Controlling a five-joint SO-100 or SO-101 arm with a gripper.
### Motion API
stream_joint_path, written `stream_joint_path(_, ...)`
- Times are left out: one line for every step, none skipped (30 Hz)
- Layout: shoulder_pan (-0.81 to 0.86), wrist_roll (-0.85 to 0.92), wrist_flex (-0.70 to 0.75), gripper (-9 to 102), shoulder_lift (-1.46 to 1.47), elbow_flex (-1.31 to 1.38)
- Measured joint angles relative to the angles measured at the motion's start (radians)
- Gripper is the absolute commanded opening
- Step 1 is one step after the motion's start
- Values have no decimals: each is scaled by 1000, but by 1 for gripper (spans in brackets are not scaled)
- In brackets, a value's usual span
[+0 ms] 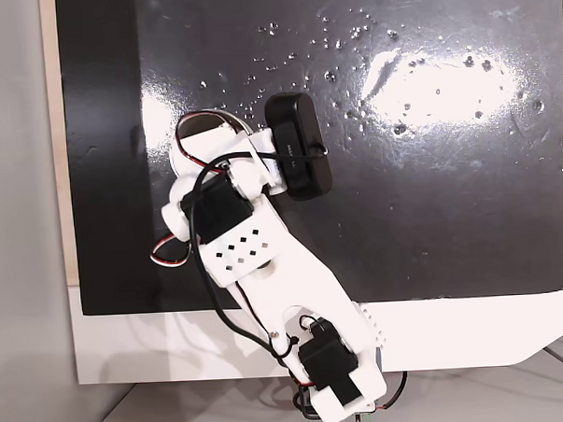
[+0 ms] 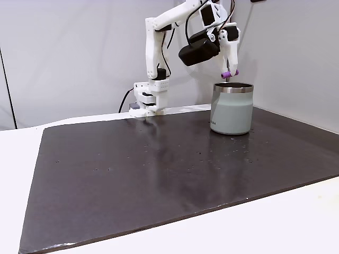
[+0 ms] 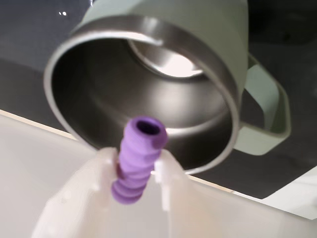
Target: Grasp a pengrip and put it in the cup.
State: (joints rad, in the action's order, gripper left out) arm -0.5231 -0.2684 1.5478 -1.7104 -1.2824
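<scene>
**Pengrip held above the open cup**

Top-down fixed view: the white arm point(image 1: 256, 268) is seen reaching from the lower edge over the black mat point(image 1: 431, 204). A black camera block point(image 1: 297, 145) is mounted at the wrist. The cup is largely covered by the arm; only a dark sliver of its opening point(image 1: 200, 126) is made out at the upper left of the wrist. Jaw state cannot be told from here.

Side fixed view: the cup point(image 2: 231, 108) is stood upright on the mat point(image 2: 159, 174), near the far right corner. The arm base point(image 2: 150, 98) is fixed just behind the mat's far edge. The gripper point(image 2: 231, 73) is hung just above the cup rim, and the pengrip point(image 2: 229, 74) is seen as a small purple piece at the finger ends, clear of the rim.

Wrist view: the pengrip point(image 3: 137, 158) is pinched between the two pale fingers point(image 3: 171, 193), jaws pressed on its ribbed sides near the lower end. Its hollow top end is pointed toward the cup point(image 3: 148, 84) mouth. The steel interior is seen open below it. The pale handle point(image 3: 262, 119) is on the right side of the cup.
</scene>
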Motion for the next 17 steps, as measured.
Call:
stream_joint_path(-8, 0, 0, 0, 0, 3)
stream_joint_path(-11, 0, 0, 1, 3, 3)
stream_joint_path(-12, 0, 0, 6, 3, 3)
stream_joint_path(-12, 0, 0, 12, 3, 3)
stream_joint_path(-11, 0, 0, 17, 3, 3)
stream_joint_path(-8, 0, 0, 20, 3, 3)
stream_joint_path(-6, 0, 0, 22, 3, 3)
stream_joint_path(-6, 0, 0, 22, 3, 3)
stream_joint_path(-8, 0, 0, 22, 3, 3)
stream_joint_path(-9, 0, 0, 23, 3, 3)
stream_joint_path(-11, 0, 0, 23, 3, 3)
stream_joint_path(-11, 0, 0, 23, 3, 3)
stream_joint_path(-11, 0, 0, 23, 3, 3)
stream_joint_path(-11, 0, 0, 22, 3, 3)
stream_joint_path(-8, 0, 0, 22, 3, 3)
stream_joint_path(-6, 0, 0, 22, 3, 3)
stream_joint_path(-6, 0, 0, 22, 3, 3)
